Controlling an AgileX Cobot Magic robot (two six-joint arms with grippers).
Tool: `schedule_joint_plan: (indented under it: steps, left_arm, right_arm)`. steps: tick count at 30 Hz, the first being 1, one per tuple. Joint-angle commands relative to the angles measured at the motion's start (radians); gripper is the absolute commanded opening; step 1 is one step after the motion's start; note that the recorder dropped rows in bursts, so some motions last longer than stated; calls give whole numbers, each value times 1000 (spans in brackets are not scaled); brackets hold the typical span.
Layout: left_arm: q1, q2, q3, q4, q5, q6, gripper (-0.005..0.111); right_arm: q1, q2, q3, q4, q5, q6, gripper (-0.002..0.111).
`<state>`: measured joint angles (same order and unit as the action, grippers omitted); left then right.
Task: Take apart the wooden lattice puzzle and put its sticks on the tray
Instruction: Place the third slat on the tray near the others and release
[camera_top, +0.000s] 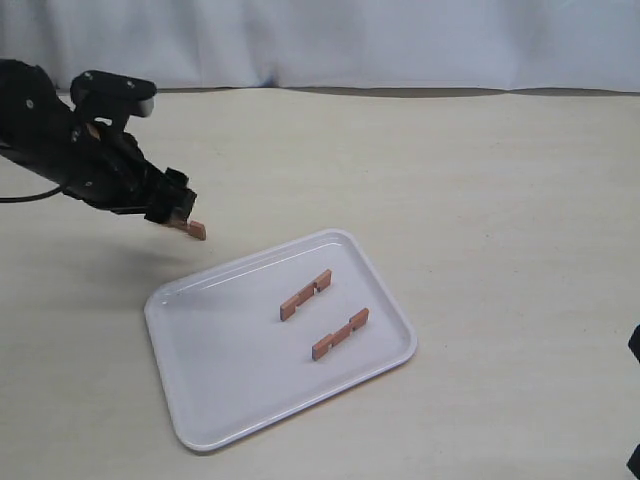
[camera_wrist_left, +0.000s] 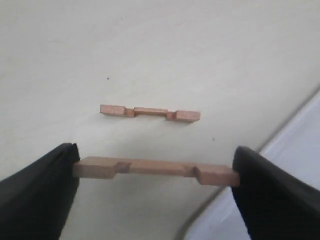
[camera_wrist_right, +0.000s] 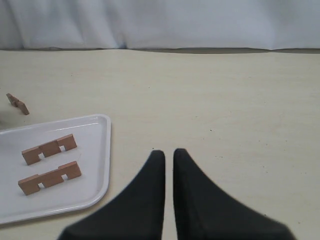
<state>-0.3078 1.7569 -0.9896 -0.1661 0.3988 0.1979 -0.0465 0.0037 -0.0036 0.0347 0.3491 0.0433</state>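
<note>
No crossed grid shows; I see only separate notched sticks. My left gripper (camera_wrist_left: 156, 172) is shut on one stick (camera_wrist_left: 150, 166), pinching it end to end a little above the table beside the white tray's (camera_top: 190, 400) far left corner. In the exterior view this gripper (camera_top: 180, 215) has a stick end (camera_top: 194, 231) poking out. Another stick (camera_wrist_left: 150, 112) lies flat on the table past the held one. Two sticks (camera_top: 305, 295) (camera_top: 340, 334) lie on the tray. My right gripper (camera_wrist_right: 169, 152) is shut on nothing, over bare table to the right of the tray (camera_wrist_right: 97, 150).
The beige table runs back to a white curtain (camera_top: 400, 40). In the right wrist view a stick (camera_wrist_right: 17, 104) shows beyond the tray's far corner; I cannot tell which one it is. A dark piece of the right arm (camera_top: 635, 345) shows at the exterior view's right edge.
</note>
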Motion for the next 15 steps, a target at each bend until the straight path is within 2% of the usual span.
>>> schedule_joint_plan:
  steps: [1,4,10,13,15]
  left_arm:
    - [-74,-62,-1,-108,48,83,0]
    - [-179,-58,-1,-115,59,123,0]
    - [-334,-47,-1,-108,44,126,0]
    - [-375,-27,-1,-108,26,126,0]
    - [-379,-6,-1,-108,5,126,0]
  right_arm:
    - [2,-4,4,2,-4,-6,6]
    - [2,-4,4,2,-4,-6,6]
    - [2,-4,4,2,-4,-6,6]
    - [2,-4,4,2,-4,-6,6]
    - [2,-4,4,2,-4,-6,6]
